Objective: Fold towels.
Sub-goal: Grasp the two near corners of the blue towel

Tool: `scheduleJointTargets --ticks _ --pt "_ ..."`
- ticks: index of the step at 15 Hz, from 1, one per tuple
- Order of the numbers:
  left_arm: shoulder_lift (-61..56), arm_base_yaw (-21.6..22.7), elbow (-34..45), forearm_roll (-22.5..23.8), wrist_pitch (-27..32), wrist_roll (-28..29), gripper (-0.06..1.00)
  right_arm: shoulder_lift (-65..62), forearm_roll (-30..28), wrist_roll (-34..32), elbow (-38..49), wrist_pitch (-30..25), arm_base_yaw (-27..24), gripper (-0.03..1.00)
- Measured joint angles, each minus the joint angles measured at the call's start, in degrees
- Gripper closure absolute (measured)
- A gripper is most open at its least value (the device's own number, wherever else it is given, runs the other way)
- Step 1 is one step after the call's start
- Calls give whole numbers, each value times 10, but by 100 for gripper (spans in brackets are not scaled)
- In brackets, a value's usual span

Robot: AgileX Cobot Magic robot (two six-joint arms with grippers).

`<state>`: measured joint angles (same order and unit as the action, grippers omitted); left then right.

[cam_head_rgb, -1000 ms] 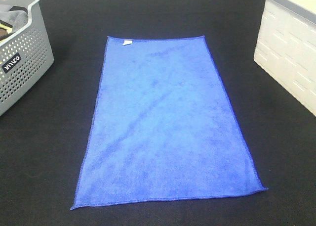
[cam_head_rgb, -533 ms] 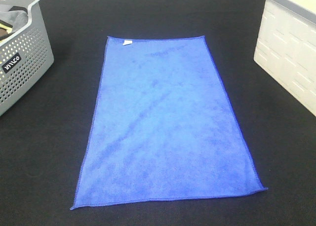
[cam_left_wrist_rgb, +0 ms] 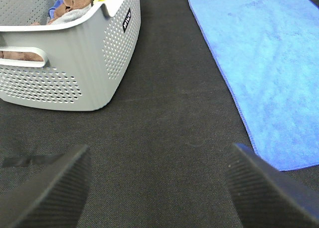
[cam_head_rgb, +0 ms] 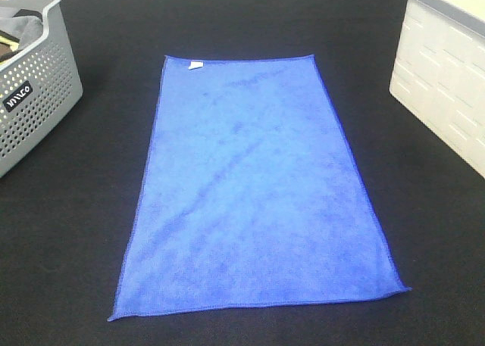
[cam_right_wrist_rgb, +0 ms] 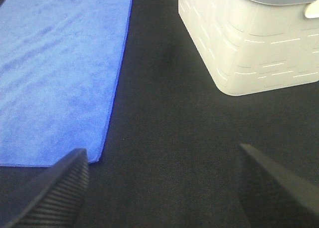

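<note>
Our left gripper (cam_left_wrist_rgb: 157,190) has its jaws spread wide apart, with nothing between the two ribbed black fingers (cam_left_wrist_rgb: 50,193) but bare black table cover (cam_head_rgb: 76,232). The right gripper (cam_right_wrist_rgb: 164,188) stands the same way, jaws wide, holding nothing and touching nothing. Neither gripper shows in the high view, now or a second ago, and we find nothing changed there: towel and both baskets lie where they lay.

Just beyond the left gripper's fingers we see a near corner of the towel (cam_head_rgb: 254,187), and the right wrist view shows another near corner. Both grippers are clear of the cloth.

In the high view the towel fills the middle of the frame, running from the upper centre down to the bottom edge. It is bright royal blue, spread out flat in a single layer, with darker stitched edges. A small white tag (cam_head_rgb: 195,64) sits at its upper left corner. Faint diagonal brush marks cross the nap, and the lower right corner sticks out slightly.

A grey perforated basket (cam_head_rgb: 42,96) stands at the upper left of the frame, well apart from the towel, with brown, grey and yellow cloth inside. A white basket (cam_head_rgb: 439,88) stands at the upper right.
</note>
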<state>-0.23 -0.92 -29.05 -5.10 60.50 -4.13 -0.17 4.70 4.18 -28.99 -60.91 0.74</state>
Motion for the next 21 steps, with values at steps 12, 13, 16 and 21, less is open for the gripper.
scheduleJointTargets --ticks 12,13,16,21 --pt "0 0 0 0 0 0 23 0 0 0 0 0 0 21" --pt "0 0 0 0 0 0 23 0 0 0 0 0 0 21" --pt "0 0 -2 0 -9 15 23 0 0 0 0 0 0 21" --pt "99 0 15 -39 -184 44 23 96 6 -27 -9 72 0 21"
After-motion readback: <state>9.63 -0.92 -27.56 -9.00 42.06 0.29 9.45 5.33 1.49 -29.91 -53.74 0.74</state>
